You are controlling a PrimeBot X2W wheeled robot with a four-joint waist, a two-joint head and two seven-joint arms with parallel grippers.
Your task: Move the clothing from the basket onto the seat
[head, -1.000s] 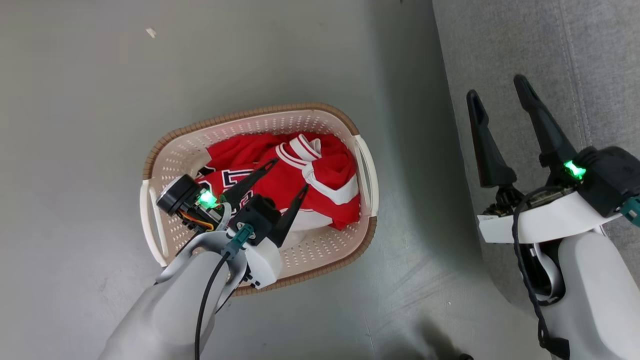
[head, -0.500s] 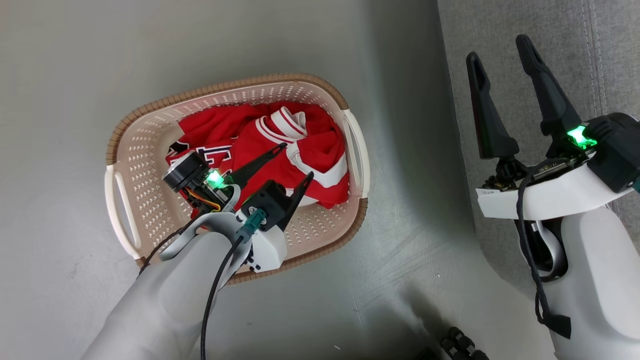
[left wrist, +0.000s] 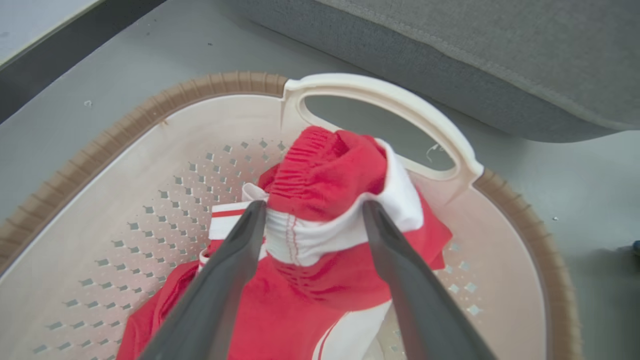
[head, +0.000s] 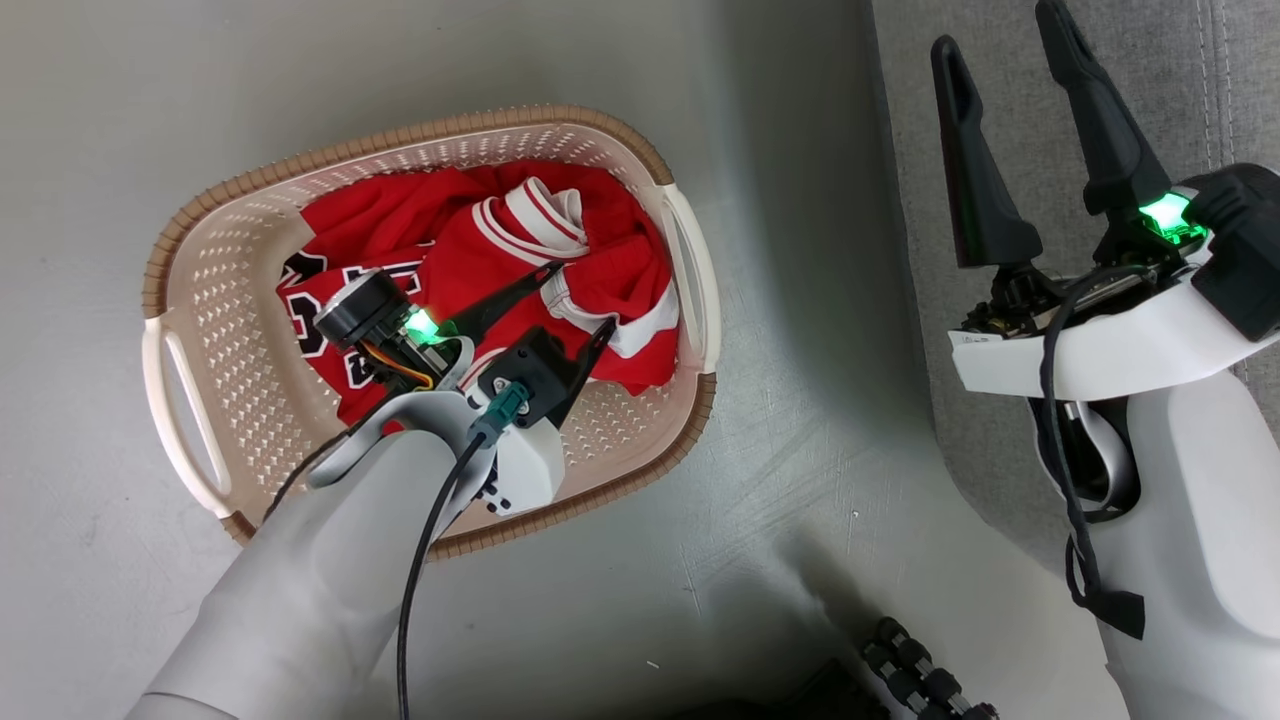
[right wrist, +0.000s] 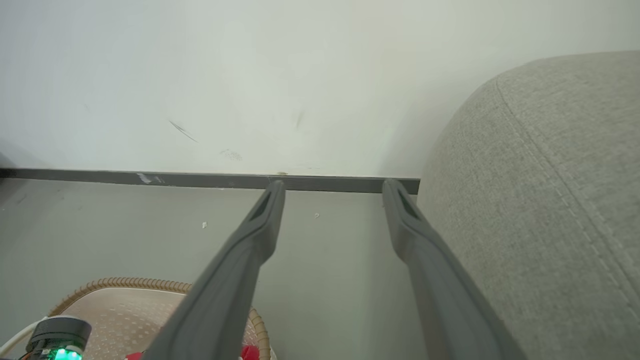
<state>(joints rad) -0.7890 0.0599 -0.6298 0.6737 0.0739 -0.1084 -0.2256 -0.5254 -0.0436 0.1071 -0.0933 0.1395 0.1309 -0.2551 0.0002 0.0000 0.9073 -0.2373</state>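
- The left gripper (head: 583, 295) was inside the basket (head: 400, 135), its fingers spread to either side of a bunched red-and-white fold of the clothing (head: 450, 230) and not clamped on it.
- The clothing lay heaped in the basket, which stood on the grey floor (head: 800, 450) beside the seat (head: 1180, 80).
- The right gripper (head: 998, 28) was wide apart and empty, above the seat's edge.

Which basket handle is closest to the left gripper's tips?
The handle facing the sofa, just past the left gripper straddling the clothing. The other handle is at the far end of the basket, behind that wrist.
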